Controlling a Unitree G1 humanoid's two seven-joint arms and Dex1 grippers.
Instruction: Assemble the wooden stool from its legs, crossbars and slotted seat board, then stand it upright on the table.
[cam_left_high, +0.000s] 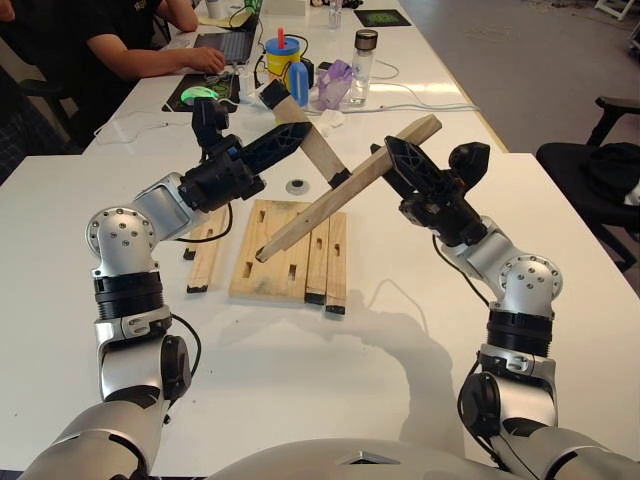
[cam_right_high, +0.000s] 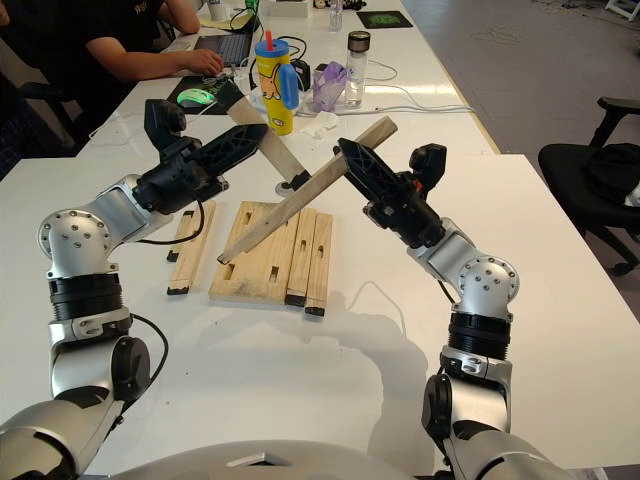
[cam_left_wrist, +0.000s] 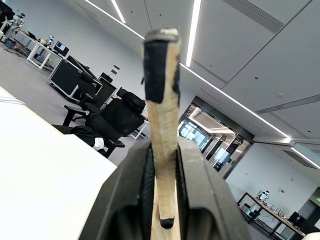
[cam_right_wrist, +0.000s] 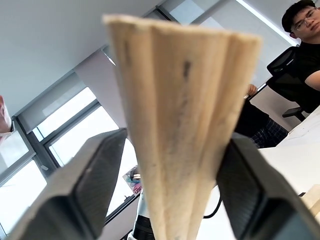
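Above the table's middle my left gripper (cam_left_high: 296, 136) is shut on a short wooden leg (cam_left_high: 318, 150) with black ends, tilted up toward the far side. In the left wrist view the leg (cam_left_wrist: 162, 125) stands clamped between both fingers (cam_left_wrist: 127, 190). My right gripper (cam_left_high: 388, 158) is shut on a long wooden leg (cam_left_high: 320, 210). That leg slants down to the left, and its low end hangs just over the slotted seat board (cam_left_high: 262, 265). The two held legs meet at the short one's black tip. In the right wrist view the long leg (cam_right_wrist: 180, 125) sits between the fingers (cam_right_wrist: 92, 192).
Two crossbars (cam_left_high: 205, 258) lie left of the board, and more slats (cam_left_high: 330, 262) rest along its right side. A small round disc (cam_left_high: 297, 186) sits behind the board. A blue-and-yellow cup (cam_right_high: 274, 82), a bottle (cam_left_high: 363, 65) and a person's laptop (cam_left_high: 225, 45) stand on the far table.
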